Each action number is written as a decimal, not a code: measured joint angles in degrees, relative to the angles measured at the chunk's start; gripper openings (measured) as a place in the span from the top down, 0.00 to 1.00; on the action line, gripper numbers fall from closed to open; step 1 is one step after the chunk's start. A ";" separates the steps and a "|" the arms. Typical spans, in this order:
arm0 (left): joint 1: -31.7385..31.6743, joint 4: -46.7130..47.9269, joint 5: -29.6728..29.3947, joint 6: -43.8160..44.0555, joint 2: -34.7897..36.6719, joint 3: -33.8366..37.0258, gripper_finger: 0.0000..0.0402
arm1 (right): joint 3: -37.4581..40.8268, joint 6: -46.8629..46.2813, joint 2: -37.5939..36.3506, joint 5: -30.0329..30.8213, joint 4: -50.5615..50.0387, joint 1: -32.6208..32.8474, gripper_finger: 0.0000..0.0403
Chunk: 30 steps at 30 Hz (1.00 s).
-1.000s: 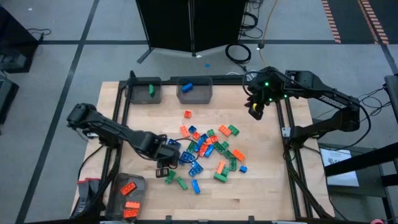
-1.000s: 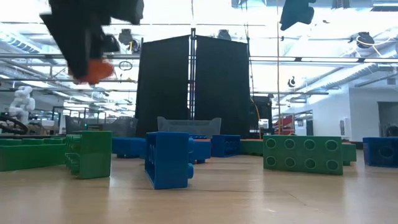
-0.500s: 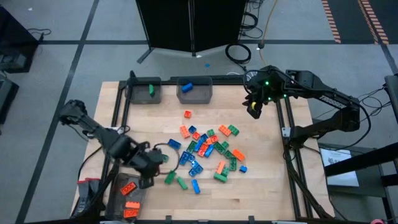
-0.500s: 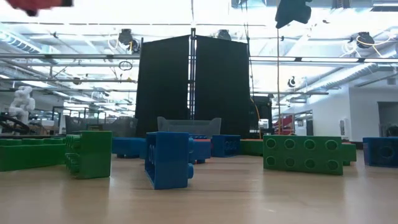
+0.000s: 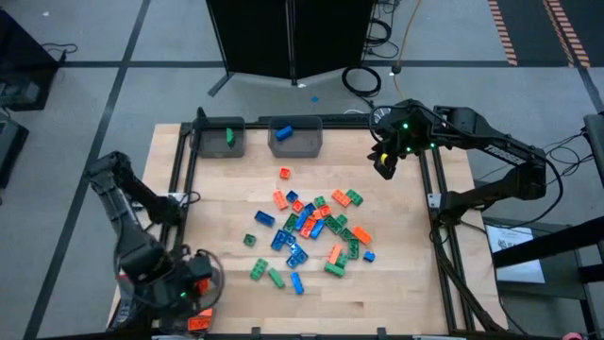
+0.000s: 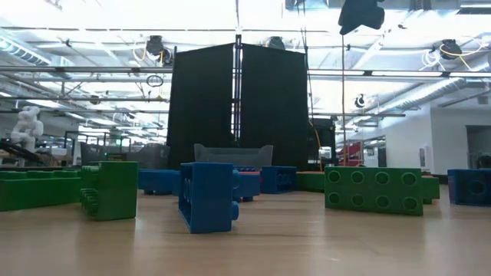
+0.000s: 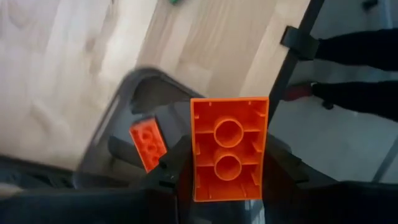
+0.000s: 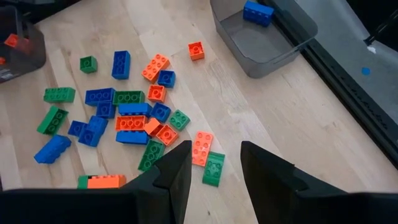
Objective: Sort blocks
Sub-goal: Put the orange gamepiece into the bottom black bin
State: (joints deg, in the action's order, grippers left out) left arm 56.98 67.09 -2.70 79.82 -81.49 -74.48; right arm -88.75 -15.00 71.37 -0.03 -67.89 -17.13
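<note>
High view: overhead, straight down, whole table (image 5: 396, 274).
Low view: tabletop level, close behind blocks (image 6: 207, 195), facing room.
Left wrist: close above orange-block bin (image 7: 134, 93).
Right wrist: high, oblique; shares block pile (image 8: 124, 115) with high view.

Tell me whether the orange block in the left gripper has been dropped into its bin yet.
Not yet. The orange block sits clamped in the left gripper, above the bin holding another orange brick.
</note>
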 joint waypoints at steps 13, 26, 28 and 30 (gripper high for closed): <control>11.16 6.14 -0.79 21.90 -7.99 0.02 0.69 | 0.00 0.00 0.00 0.00 -0.01 -0.01 0.67; 11.46 5.14 2.91 21.41 -17.65 0.02 0.65 | 0.00 0.11 0.00 0.00 0.28 0.00 0.67; 11.46 5.14 2.91 21.39 -17.70 0.02 0.58 | 0.00 0.17 0.00 0.00 0.29 0.01 0.67; 11.46 5.12 2.91 21.37 -17.69 0.02 0.50 | 0.00 0.17 0.00 0.00 0.32 0.01 0.67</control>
State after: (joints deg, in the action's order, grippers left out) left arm 68.45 72.20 0.21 101.19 -99.18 -74.46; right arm -88.75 -14.83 71.37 -0.03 -67.57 -17.12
